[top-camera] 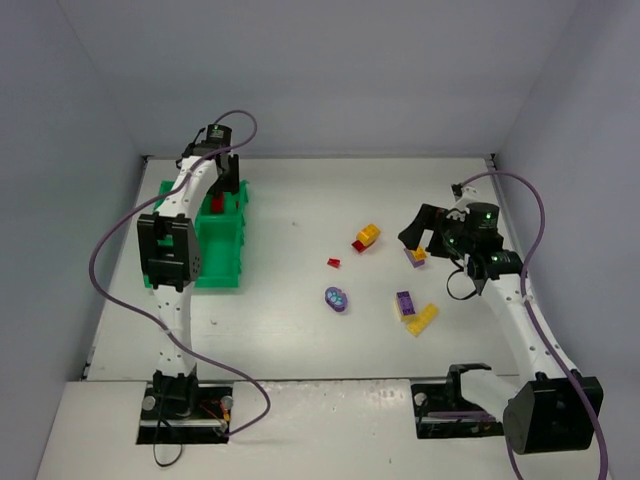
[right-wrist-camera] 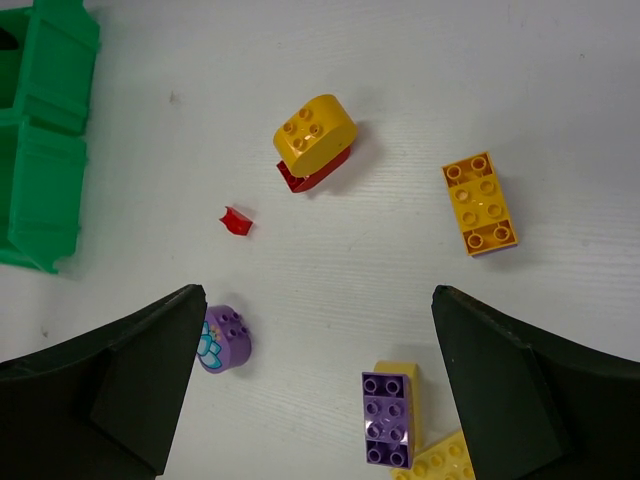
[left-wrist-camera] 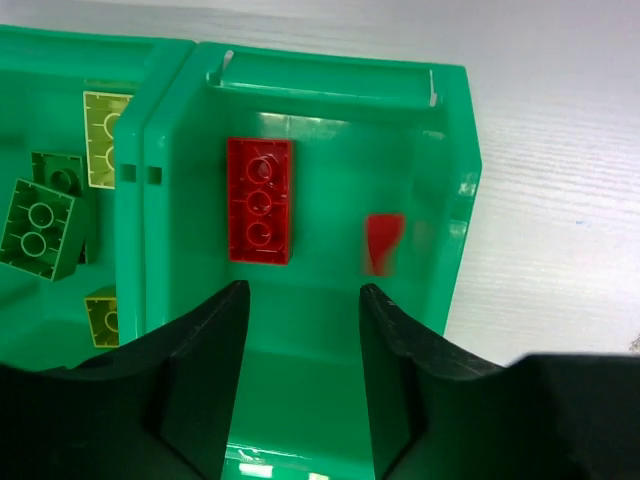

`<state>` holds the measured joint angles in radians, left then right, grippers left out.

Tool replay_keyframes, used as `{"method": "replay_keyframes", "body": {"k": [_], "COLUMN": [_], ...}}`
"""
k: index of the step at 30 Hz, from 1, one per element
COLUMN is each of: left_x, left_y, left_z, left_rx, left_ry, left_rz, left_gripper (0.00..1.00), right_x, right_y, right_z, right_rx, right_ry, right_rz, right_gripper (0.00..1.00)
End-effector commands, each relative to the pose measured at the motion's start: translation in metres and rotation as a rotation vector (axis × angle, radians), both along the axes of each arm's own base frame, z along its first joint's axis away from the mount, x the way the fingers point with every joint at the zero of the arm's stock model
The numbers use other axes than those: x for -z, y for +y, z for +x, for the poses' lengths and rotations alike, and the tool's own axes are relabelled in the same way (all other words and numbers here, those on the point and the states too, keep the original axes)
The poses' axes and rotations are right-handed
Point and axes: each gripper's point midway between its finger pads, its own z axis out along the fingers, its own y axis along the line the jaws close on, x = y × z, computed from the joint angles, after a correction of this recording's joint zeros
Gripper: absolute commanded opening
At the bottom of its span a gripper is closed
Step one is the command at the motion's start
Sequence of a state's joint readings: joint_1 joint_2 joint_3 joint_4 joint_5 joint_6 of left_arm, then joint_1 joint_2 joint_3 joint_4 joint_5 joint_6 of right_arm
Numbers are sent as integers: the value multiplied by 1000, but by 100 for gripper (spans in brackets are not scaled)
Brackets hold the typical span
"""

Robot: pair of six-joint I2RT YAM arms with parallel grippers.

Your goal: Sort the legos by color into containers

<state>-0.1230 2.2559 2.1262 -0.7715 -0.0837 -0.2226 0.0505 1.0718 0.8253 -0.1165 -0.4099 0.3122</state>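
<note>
The left hand (left-wrist-camera: 303,300) hangs over one compartment of the bright green plastic four-compartment tray (left-wrist-camera: 455,150) with its black fingers apart and nothing between them. A flat red plastic brick (left-wrist-camera: 259,200) lies on that compartment's floor, and a dark green brick (left-wrist-camera: 40,228) and a lime brick (left-wrist-camera: 100,140) lie in the compartment beside it. Across the white bench (right-wrist-camera: 330,60), the right hand (right-wrist-camera: 320,295) hovers, fingers spread wide and empty, above loose pieces: a rounded yellow brick (right-wrist-camera: 315,135) sitting on a red one, an orange rectangular brick (right-wrist-camera: 481,203), a tiny red piece (right-wrist-camera: 237,220), an oval purple patterned piece (right-wrist-camera: 224,340) and a purple brick (right-wrist-camera: 387,418) touching a yellow one.
</note>
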Motion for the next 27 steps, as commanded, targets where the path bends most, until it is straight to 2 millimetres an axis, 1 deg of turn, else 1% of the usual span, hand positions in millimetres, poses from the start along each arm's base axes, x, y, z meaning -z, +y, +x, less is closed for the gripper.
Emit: {"method": "replay_keyframes", "body": {"k": [1,3,4,5,6,7,8,9,10,11,12,13,14,15,16,17,18,19,20,21,22,23,25,27], "left_x": [-64,-75,-75,-82,-91,-92,-99,-102,-116,-106,-104,-101,-94,-90,-85,-81,-70,-65,-56,-48,-38,-33,-19,-17], "left_y": [-1,-3,-4,-6,-14,-20,-31,-52,-66,-80,-94,-123,-140,-155,-180,-192,-203,-222,-232,-242,-257,-263,-274,-280], "left_z": [8,5,2,-4,-14,-14,-27,-35,-46,-58,-68,-82,-97,-105,-121,-129,-139,-152,-159,-166,-176,-181,-186,-183], "left_rx": [6,7,6,13,28,35,67,112,147,189,225,293,349,384,448,481,528,592,634,712,781,830,961,1024], "left_ry": [-139,-158,-156,-162,-170,-173,-176,-183,-206,-174,-163,-151,-121,-112,-95,-84,-61,-50,-29,-15,5,16,33,23], "left_rz": [-8,-12,-20,-26,-37,-41,-67,-84,-97,-103,-103,-107,-130,-144,-155,-160,-155,-151,-147,-139,-132,-126,-103,-92], "left_gripper": [44,49,50,50,50,50,55,58,61,64,66,67,70,71,71,72,72,72,72,72,72,72,72,72], "right_x": [-23,-24,-25,-25,-26,-27,-27,-27,-26,-26,-27,-27,-27,-26,-26,-27,-27,-27,-27,-25,-26,-25,-25,-26], "right_y": [0,0,0,0,0,0,0,0,0,0,-1,0,0,0,0,0,0,0,0,1,2,2,4,5], "right_z": [11,10,11,11,10,10,10,10,10,10,10,9,9,8,8,8,7,7,7,6,5,4,3,1], "right_rx": [-11,-11,-12,-12,-13,-12,-11,-10,-10,-9,-7,-9,-10,-11,-10,-10,-8,-8,-9,-8,-14,-16,-21,-24], "right_ry": [-90,-93,-96,-95,-99,-100,-100,-101,-100,-99,-102,-101,-100,-98,-100,-102,-101,-101,-101,-96,-96,-93,-94,-93], "right_rz": [12,12,11,10,9,9,10,9,9,11,10,11,12,13,14,15,18,18,20,23,29,31,38,45], "right_gripper": [93,93,92,92,93,93,93,93,93,93,93,93,93,93,93,93,93,93,93,93,93,93,93,93]}}
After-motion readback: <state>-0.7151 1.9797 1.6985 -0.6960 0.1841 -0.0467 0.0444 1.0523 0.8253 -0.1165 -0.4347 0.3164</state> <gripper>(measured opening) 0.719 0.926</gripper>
